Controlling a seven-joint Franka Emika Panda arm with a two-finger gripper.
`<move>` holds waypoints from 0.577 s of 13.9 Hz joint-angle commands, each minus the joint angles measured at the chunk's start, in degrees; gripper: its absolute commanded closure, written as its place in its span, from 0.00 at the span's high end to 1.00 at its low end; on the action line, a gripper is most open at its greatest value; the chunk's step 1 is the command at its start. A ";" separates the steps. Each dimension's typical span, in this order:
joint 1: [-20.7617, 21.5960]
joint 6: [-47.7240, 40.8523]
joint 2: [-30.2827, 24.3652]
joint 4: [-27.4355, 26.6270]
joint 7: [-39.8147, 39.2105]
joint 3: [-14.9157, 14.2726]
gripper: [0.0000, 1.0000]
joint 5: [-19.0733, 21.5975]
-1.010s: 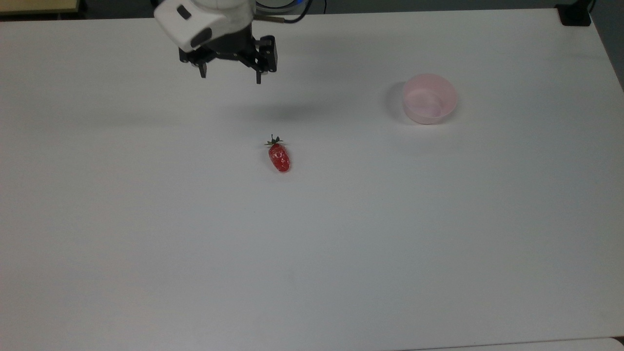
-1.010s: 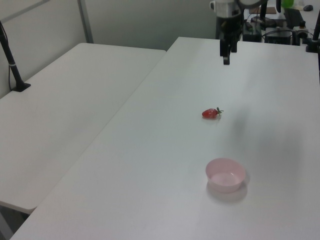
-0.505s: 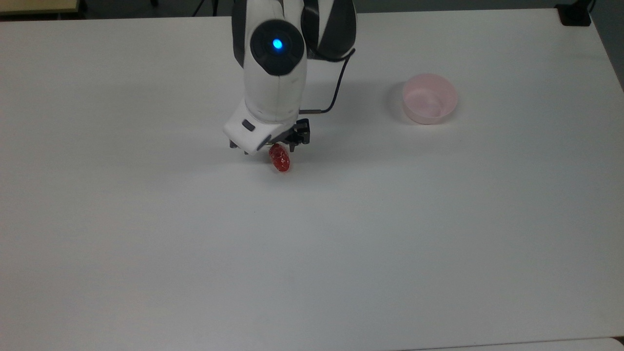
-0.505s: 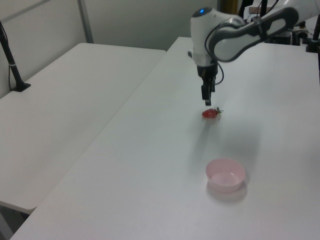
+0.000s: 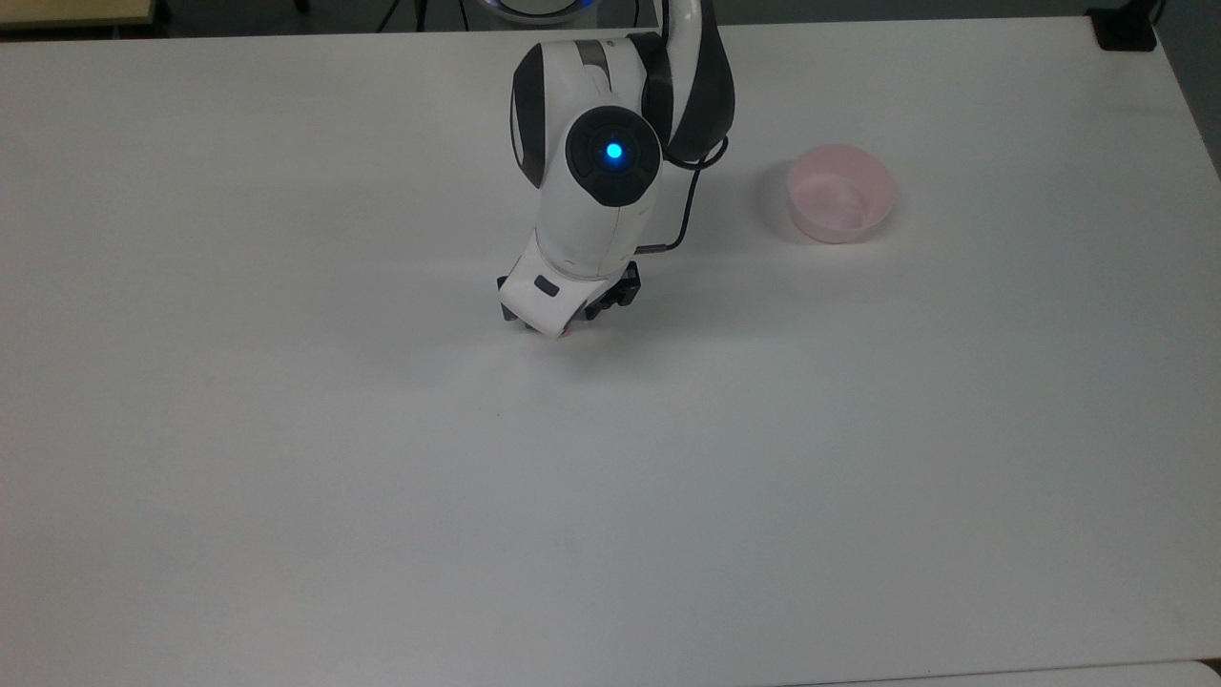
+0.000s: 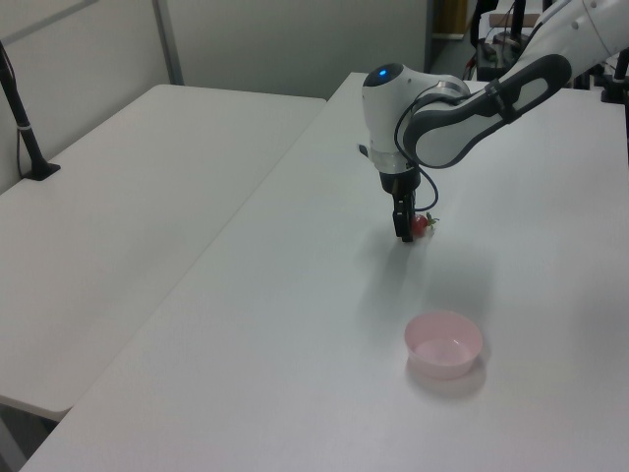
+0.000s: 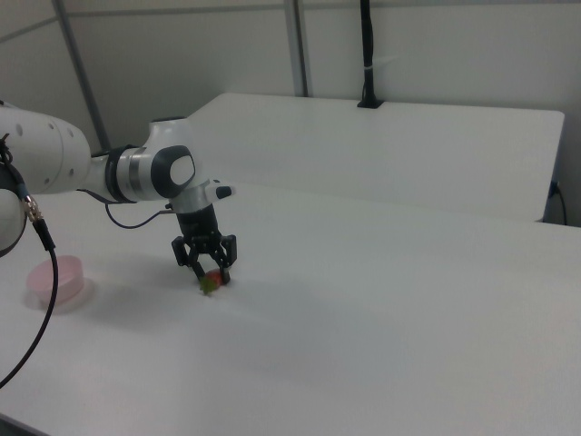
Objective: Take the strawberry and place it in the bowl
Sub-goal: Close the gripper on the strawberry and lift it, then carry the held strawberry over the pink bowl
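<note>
The red strawberry (image 6: 422,224) lies on the white table (image 5: 382,477), its green cap pointing toward the left view's right. My gripper (image 7: 212,272) has come down over the strawberry (image 7: 217,278), open, with one finger on each side of it near the tabletop. In the top view the arm's white wrist covers nearly all of the fruit, and the gripper (image 5: 561,326) sits under it. The gripper (image 6: 405,234) hangs straight down in the left view. The pale pink bowl (image 5: 841,194) stands empty, well off toward the top view's right, and it appears as the bowl (image 6: 443,342) and the bowl (image 7: 56,278).
A second white table (image 6: 138,216) adjoins along the left view's left, with a black post (image 6: 25,118) clamped at its edge. A black cable (image 7: 44,272) hangs at the right view's left. The table's near edge runs along the top view's bottom right.
The arm swung out from the table's far edge and descended onto the strawberry; the fingers that hung above it half a second ago now straddle it. Strawberry and bowl have not moved.
</note>
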 commanded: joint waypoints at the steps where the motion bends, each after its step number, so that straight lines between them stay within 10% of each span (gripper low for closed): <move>1: 0.53 1.31 -0.98 -2.29 -4.32 -0.79 0.13 -1.01; 8: 7.27 -3.34 -7.04 1.90 -1.36 -3.67 0.10 7.13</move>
